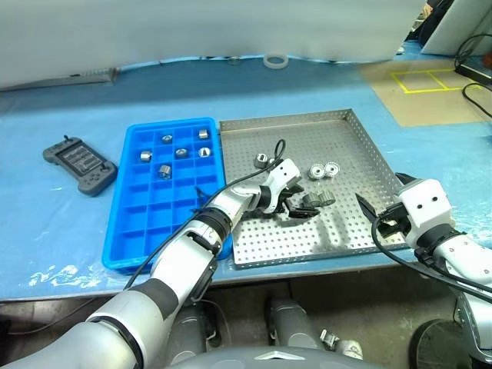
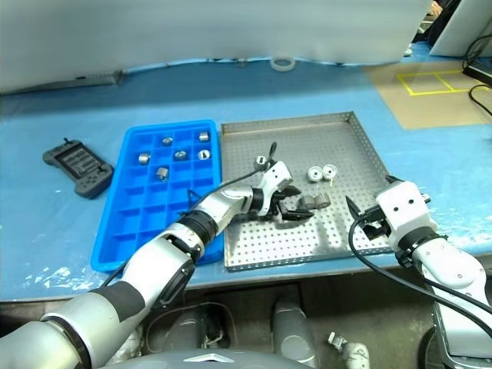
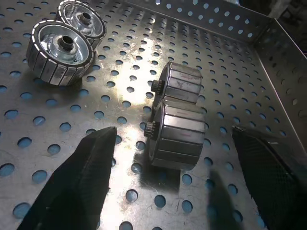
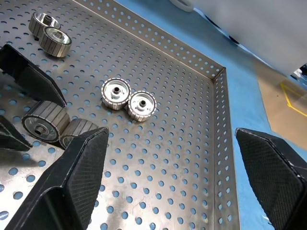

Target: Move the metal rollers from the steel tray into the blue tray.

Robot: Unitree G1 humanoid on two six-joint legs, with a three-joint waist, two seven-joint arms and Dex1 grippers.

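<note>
From the head camera, the left gripper [image 1: 301, 204] reaches over the steel tray [image 1: 361, 150], its fingers apart around two rollers [image 1: 317, 201] lying on the tray, gripping nothing yet. The right gripper [image 1: 370, 215] waits wide open and empty at the tray's near right corner. The blue tray [image 1: 131, 238] already has six rollers.

In the left wrist camera, the nearer roller [image 3: 175, 135] touches its neighbour [image 3: 180, 82]. Closing now may pinch both or push one away.

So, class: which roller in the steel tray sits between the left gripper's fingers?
The nearer roller of the touching pair lying on their sides; the other rollers lie farther off.
</note>
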